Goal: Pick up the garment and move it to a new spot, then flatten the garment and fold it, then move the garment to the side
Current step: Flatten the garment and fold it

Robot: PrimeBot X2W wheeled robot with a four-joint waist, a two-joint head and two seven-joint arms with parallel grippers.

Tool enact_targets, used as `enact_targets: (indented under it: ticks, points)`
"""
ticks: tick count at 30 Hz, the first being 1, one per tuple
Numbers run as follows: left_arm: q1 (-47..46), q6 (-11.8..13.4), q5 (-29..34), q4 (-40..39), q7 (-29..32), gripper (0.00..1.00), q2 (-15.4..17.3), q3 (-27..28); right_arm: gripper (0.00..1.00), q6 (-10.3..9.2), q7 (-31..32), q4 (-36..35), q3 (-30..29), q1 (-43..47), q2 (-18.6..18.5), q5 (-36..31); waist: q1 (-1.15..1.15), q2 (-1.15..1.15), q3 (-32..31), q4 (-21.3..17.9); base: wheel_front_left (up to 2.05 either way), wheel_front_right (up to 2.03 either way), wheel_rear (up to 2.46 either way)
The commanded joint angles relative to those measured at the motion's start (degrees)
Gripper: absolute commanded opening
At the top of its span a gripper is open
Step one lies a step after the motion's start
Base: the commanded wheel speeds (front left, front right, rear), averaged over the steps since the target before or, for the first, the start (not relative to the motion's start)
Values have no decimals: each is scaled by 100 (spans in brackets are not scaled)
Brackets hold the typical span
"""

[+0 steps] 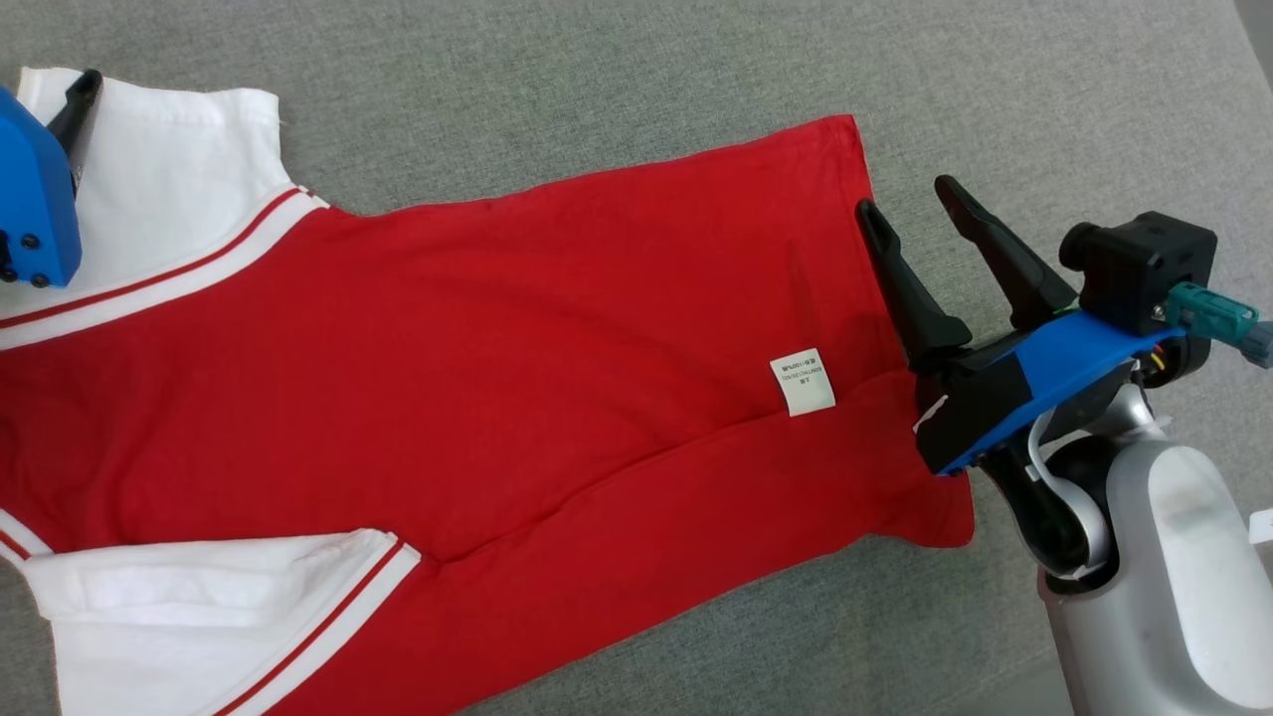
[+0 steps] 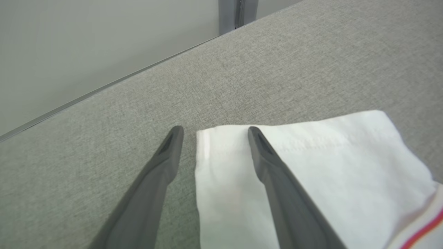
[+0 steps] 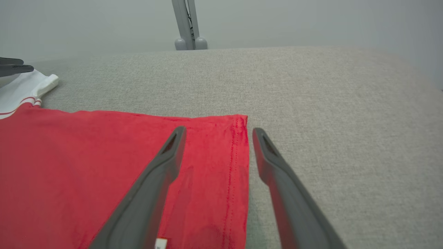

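The garment [image 1: 497, 328] is a red shirt with white sleeves trimmed in red stripes, spread flat across the grey fabric surface, a white label on its right part. My right gripper [image 1: 907, 196] stands open at the garment's hem; in the right wrist view the gripper [image 3: 218, 133] straddles the hem [image 3: 238, 155], one finger over red cloth, one over grey surface. My left gripper [image 2: 214, 133] is open at the corner of the white sleeve [image 2: 311, 166]; one finger [image 2: 266, 159] lies over the sleeve, the other over bare surface. In the head view its blue body [image 1: 35, 199] sits at the far left.
The grey fabric surface [image 1: 646, 70] extends beyond the garment on the far and right sides. Its far edge meets a pale wall [image 2: 86, 45], with a grey post [image 3: 188, 24] behind. A second white sleeve [image 1: 199, 607] lies at the lower left.
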Motion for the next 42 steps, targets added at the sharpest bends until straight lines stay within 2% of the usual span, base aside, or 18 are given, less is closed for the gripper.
enact_targets:
  ticks: [1,6,7,8,9,11,17,26,31,32,33,34,37,38,42]
  points:
    - [-77,-11,2,43,44,100,40,-27,100,1,-55,31,10,-112,-41,46,-2,0,20,-12,0,0,0]
    - [46,-69,-167,203,379,100,15,-191,100,1,-127,143,35,-186,-76,112,-2,0,42,-30,0,0,0]
    - [75,-85,-226,224,437,91,0,-223,100,1,-145,150,35,-220,-78,130,-2,0,43,-28,0,0,0]
    - [105,-95,-293,231,487,54,-39,-252,100,1,-150,162,34,-247,-76,140,-2,0,45,-23,0,0,0]
    - [123,-102,-351,216,506,40,-82,-268,100,1,-144,170,39,-272,-81,142,-2,0,48,-13,0,0,0]
    - [125,-112,-412,165,463,0,-132,-276,100,1,-129,203,48,-357,-115,116,-2,0,54,13,0,0,0]
    - [-3,-116,-352,57,-37,0,-195,-258,100,1,173,639,-85,-838,-295,-75,-2,0,-30,188,0,0,0]
    - [-179,-162,-531,-238,-882,0,-539,-431,100,1,1028,2008,-268,-1599,-755,-224,-2,0,-204,799,0,0,0]
    - [-94,-168,-680,-446,-1210,0,-630,-555,100,1,1281,2582,-328,-1841,-785,-57,-2,0,-241,1080,0,0,0]
    - [-71,-169,-701,-474,-1259,0,-638,-601,96,1,1332,2679,-334,-1873,-788,-25,-2,0,-248,1130,0,0,0]
    - [-49,-169,-718,-505,-1308,0,-661,-650,82,1,1378,2761,-332,-1895,-797,18,-2,0,-254,1180,0,0,0]
    - [-31,-157,-731,-528,-1365,0,-682,-681,56,1,1431,2843,-334,-1910,-809,57,-2,0,-265,1220,0,0,0]
    - [-1,-157,-810,-580,-1516,0,-716,-798,22,1,1458,3008,-333,-1922,-869,115,-2,0,-300,1313,0,0,0]
    - [6,-157,-826,-588,-1574,0,-721,-831,2,1,1426,3036,-332,-1917,-883,136,-2,0,-314,1332,0,0,0]
    - [47,-158,-884,-603,-1721,0,-727,-936,0,1,1259,3077,-396,-1885,-918,154,-2,0,-384,1384,0,0,0]
